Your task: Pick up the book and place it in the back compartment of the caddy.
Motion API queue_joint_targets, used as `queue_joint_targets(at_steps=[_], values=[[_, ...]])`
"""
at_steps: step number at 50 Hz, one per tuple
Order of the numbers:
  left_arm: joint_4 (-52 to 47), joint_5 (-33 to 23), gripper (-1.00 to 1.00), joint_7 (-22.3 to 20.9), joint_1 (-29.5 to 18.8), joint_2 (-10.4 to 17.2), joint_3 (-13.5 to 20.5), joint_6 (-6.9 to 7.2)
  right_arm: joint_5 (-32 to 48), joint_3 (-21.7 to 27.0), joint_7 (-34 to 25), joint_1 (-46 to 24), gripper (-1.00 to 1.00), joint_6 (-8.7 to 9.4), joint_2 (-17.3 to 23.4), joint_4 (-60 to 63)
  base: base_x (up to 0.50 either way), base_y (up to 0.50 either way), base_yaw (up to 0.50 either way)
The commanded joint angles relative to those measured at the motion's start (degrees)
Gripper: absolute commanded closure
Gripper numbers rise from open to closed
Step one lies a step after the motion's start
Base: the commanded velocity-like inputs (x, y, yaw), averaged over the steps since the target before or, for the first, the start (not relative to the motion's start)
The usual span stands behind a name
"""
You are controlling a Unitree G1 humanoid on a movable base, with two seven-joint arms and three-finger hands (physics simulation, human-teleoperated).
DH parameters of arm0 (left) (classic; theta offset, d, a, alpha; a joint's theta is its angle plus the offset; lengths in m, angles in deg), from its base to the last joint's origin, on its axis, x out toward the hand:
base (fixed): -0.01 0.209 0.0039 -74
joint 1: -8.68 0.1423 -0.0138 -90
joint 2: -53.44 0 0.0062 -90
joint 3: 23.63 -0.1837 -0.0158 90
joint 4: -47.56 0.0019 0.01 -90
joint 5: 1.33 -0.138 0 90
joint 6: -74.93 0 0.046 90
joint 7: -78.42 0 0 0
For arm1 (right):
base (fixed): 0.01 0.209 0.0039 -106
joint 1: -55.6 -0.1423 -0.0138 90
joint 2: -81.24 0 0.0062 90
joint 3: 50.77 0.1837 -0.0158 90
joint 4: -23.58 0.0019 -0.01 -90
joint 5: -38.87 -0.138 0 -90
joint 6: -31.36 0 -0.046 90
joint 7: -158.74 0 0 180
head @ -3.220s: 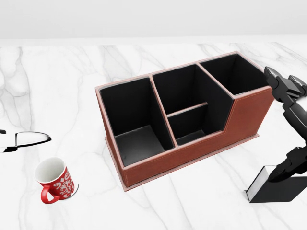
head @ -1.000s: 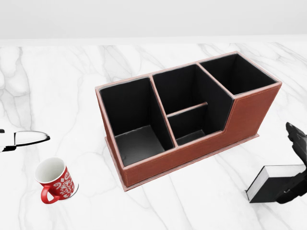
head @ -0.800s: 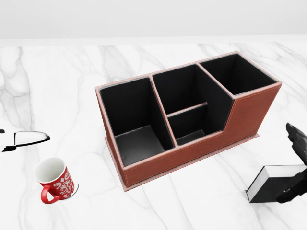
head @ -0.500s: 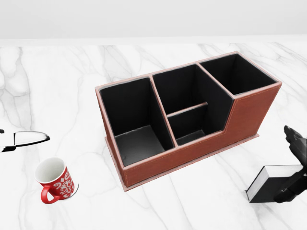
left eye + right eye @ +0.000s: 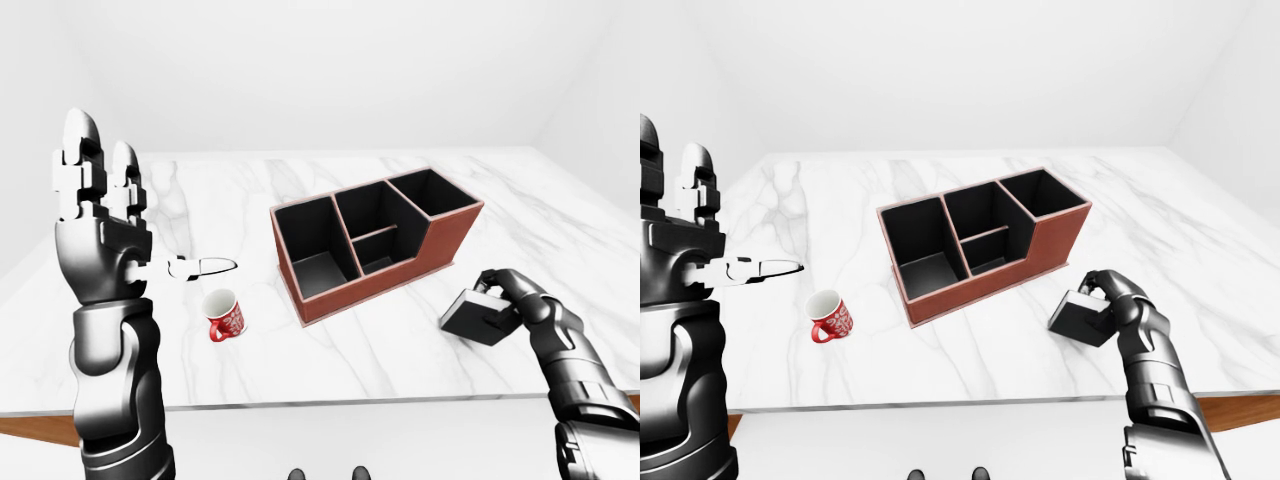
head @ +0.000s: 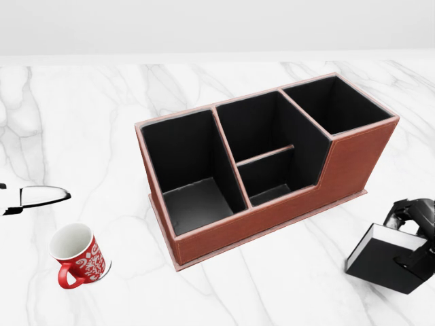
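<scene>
Compared with half a second back, the book (image 6: 384, 261) has been tipped and turned a bit in the head view: one corner now points down toward the bottom of the picture and the white page edge has swung up to the top left side, where before it sat flat and square on the bench (image 6: 285, 285). The camera hasn't moved, since the caddy and mug sit exactly where they did.

The right robot hand (image 5: 497, 296) is curled round the book's upper right edge, fingers (image 5: 1102, 281) hooked over the top of it, so a grip is definitely had on it. Whether the lower corner is still touching the marble can't be told for sure. The book is off to the right of the caddy (image 6: 265, 159), near its tall end but apart from it.

The caddy itself is a brown leather-look box with black lining, split into several compartments, sat at an angle in the middle of the bench. All compartments are seen empty.

Over on the left, a red patterned mug (image 6: 78, 256) is stood upright. The left robot hand (image 5: 100, 215) is held up high over the left side, fingers curved into a thin loop, nothing held.
</scene>
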Motion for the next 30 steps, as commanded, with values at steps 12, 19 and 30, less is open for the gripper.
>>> queue_joint_targets(at_steps=[12, 19, 30], values=[[0.63, 0.19, -1.00, 0.04, -0.25, 0.22, 0.17, 0.00, 1.21, 1.02, -2.26, 0.11, 1.00, 1.60, -0.42, 6.57, 0.00, 0.00, 0.00], [0.72, 0.36, -1.00, 0.14, -0.38, 0.32, 0.25, 0.00, 1.87, 0.97, -2.56, -0.18, 1.00, 1.60, -1.00, 7.36, 0.00, 0.00, 0.00], [0.46, 0.67, -1.00, 0.28, -0.44, 0.49, 0.45, 0.00, 2.99, 1.39, -5.17, 0.40, 1.00, 1.60, -1.54, 12.61, 0.00, 0.00, 0.00]])
